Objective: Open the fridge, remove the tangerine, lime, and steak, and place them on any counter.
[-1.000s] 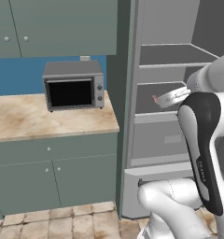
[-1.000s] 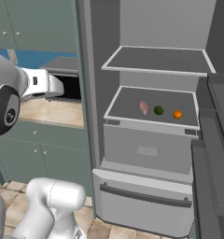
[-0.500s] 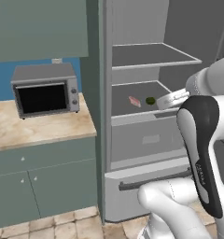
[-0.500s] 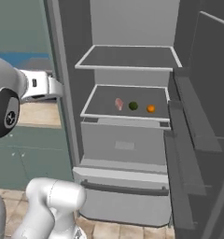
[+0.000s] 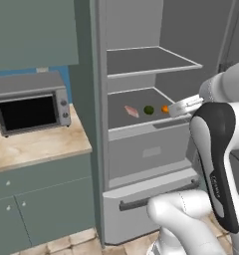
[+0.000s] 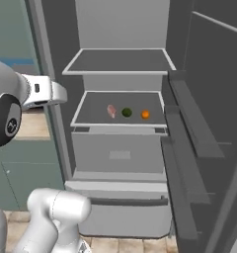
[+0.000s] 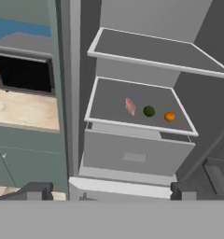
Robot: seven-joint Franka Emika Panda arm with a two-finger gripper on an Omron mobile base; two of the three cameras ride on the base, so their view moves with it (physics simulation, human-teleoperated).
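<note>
Already the fridge [image 6: 121,148] stands open, baring its middle shelf so the claw [image 7: 109,190], spread wide and empty, can reach in. Along that shelf lie the steak [image 7: 129,106], lime [image 7: 149,111] and tangerine [image 7: 169,116], spaced apart for separate grabs.

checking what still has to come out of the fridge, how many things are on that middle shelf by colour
pink-red: 1, the steak
dark green: 1, the lime
orange: 1, the tangerine
total: 3, all on the middle shelf of the open fridge
</note>
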